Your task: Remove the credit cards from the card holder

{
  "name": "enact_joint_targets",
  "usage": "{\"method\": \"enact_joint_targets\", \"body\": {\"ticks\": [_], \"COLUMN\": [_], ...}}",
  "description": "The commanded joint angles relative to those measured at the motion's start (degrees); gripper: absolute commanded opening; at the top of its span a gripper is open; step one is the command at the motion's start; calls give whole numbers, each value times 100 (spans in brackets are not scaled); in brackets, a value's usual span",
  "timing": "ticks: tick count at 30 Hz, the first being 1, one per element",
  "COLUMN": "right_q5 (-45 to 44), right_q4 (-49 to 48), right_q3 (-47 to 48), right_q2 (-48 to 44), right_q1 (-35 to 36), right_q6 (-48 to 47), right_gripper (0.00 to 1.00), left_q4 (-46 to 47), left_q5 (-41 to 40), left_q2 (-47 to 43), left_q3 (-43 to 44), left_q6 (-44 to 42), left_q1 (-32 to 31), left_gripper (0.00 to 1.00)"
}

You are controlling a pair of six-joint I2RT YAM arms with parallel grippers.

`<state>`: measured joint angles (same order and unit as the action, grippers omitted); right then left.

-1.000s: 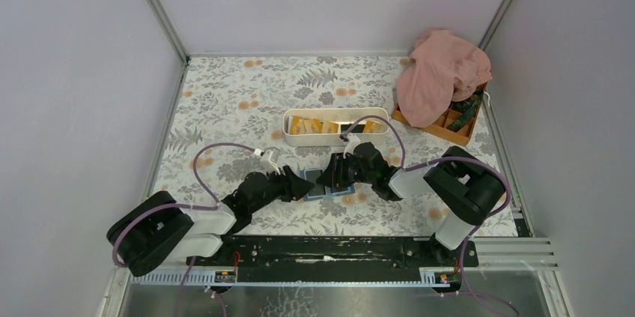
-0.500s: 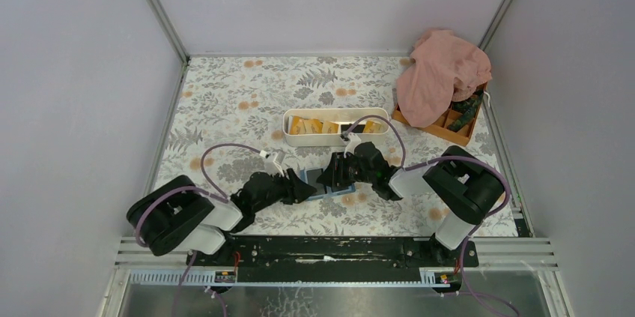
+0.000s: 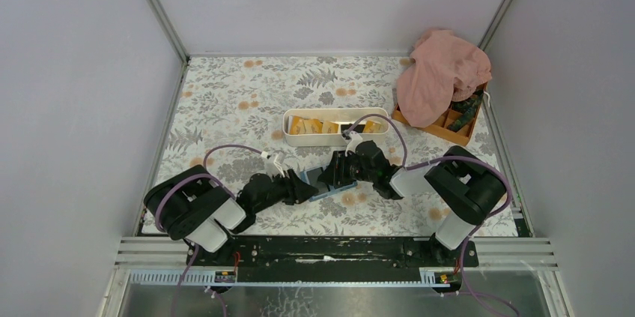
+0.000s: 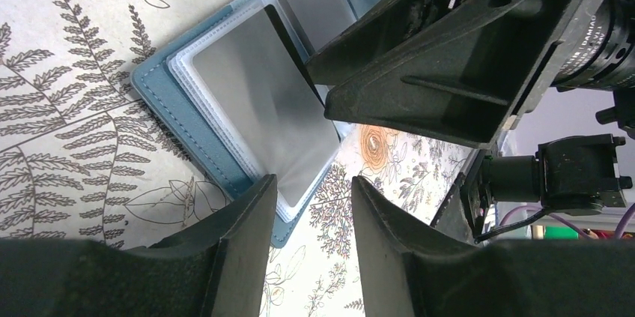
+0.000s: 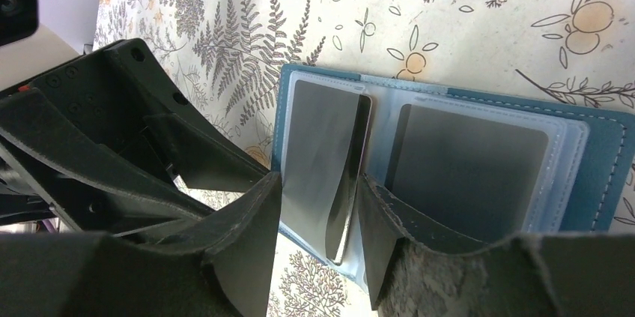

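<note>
The blue card holder (image 3: 334, 187) lies open on the flowered table between both grippers. Dark credit cards sit in its clear sleeves, one in the left page (image 5: 318, 137) and one in the right page (image 5: 464, 159). My right gripper (image 5: 318, 186) is open and low over the left page. Its fingers stand either side of that sleeve, whose dark edge (image 5: 346, 204) bows up by the right finger. My left gripper (image 4: 311, 186) is open at the holder's (image 4: 225, 100) near corner, with only that corner and table between its fingers. Orange-yellow cards (image 3: 307, 125) lie in the white tray.
The long white tray (image 3: 337, 112) stands just behind the grippers. An orange compartment box (image 3: 449, 130) sits at the back right, half under a pink cloth (image 3: 442, 73). Grey walls close in the table on three sides.
The left arm's body has swung right and forward toward the holder. The holder has turned slightly under the grippers. The right arm has barely moved.
</note>
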<state>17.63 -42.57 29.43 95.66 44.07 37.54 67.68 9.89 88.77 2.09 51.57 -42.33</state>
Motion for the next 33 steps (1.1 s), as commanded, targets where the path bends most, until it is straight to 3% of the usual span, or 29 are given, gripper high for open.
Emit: {"method": "enact_joint_targets", "body": {"ticks": [1,10,17,33], "right_q5": [74,331,585,329], "right_q4": [-173,-251,-706,-507], "right_q3": [78,27,-111,-129], "right_q2": [123,237,320,-143], "right_q1": [-56,-136,-140,-139], "right_q6": [-85,-102,110,47], "right_gripper": [49,49,49,49], "left_q4": [-79,-729,-666,-702], "left_q5": [-5,-122,-78,274], "left_q2": [-129,-612,-516,-491], "left_q3": [-92,-34,11,265], "left_q6": [-81,-250,-228,-139], "left_q1": [47,56,57,57], "left_gripper": [49,49,49,48]}}
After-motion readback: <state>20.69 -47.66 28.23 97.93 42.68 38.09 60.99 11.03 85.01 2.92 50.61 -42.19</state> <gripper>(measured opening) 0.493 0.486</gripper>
